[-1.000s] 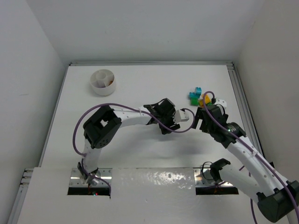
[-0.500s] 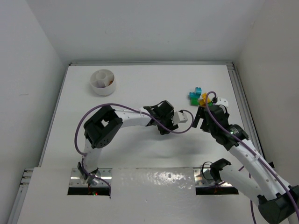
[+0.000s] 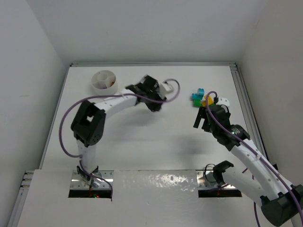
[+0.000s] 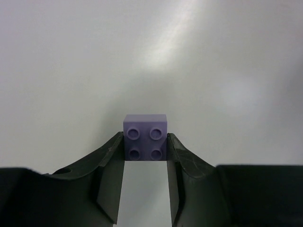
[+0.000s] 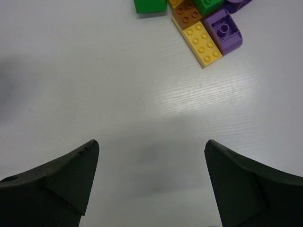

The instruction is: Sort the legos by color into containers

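Left pincer [image 4: 145, 143] clamps a purple brick [image 4: 145, 135] over the desk [image 3: 142, 137]; it is square, so it has no long axis, and its studs face the wrist camera. Bowl [image 3: 98, 88], at its 9 o'clock, holds something orange. At 3 o'clock, the pile [image 3: 200, 98] waits unsorted. Right pincer [image 5: 151, 156] gapes empty.

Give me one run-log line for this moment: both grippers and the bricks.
left gripper: shut on purple brick, between bowl and brick pile | right gripper: open, empty, beside brick pile
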{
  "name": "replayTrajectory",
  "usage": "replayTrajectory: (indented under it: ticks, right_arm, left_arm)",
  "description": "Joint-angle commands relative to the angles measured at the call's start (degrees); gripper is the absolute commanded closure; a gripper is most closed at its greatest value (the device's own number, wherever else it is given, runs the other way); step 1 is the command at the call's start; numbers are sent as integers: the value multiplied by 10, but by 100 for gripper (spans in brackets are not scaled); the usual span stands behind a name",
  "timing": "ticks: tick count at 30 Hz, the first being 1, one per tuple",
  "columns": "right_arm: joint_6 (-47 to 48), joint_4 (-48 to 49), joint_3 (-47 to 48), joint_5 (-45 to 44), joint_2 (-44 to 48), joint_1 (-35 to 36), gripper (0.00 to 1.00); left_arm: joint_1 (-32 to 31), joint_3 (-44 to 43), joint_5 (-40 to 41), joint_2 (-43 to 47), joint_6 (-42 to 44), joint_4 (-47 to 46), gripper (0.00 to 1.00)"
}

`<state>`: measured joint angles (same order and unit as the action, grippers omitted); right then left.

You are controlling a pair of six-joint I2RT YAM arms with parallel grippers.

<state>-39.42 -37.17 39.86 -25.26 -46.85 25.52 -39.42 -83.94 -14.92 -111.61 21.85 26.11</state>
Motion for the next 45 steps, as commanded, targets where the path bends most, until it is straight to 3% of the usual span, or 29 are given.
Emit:
replayTrajectory:
  ticks: [1, 8, 12, 29, 38, 45]
  right_arm:
    - [18, 52, 3, 18, -29, -2, 10]
    - [50, 104, 41, 73, -121, -2, 13]
    - [58, 124, 59, 97, -169, -2, 13]
    - [63, 126, 91, 102, -215, -2, 14]
    - [58, 119, 102, 101, -221, -2, 14]
    - [61, 109, 105, 91, -217, -2, 14]
  left_arm:
    - [133, -47, 30, 91, -15, 65, 100]
    - [373, -67, 73, 174, -40, 100, 100]
    - [459, -68, 90, 161, -47, 97, 100]
    - [457, -69, 7, 34, -36, 22, 98]
    - [443, -59, 18, 20, -20, -39, 92]
    - [443, -68, 23, 2, -11, -6, 87]
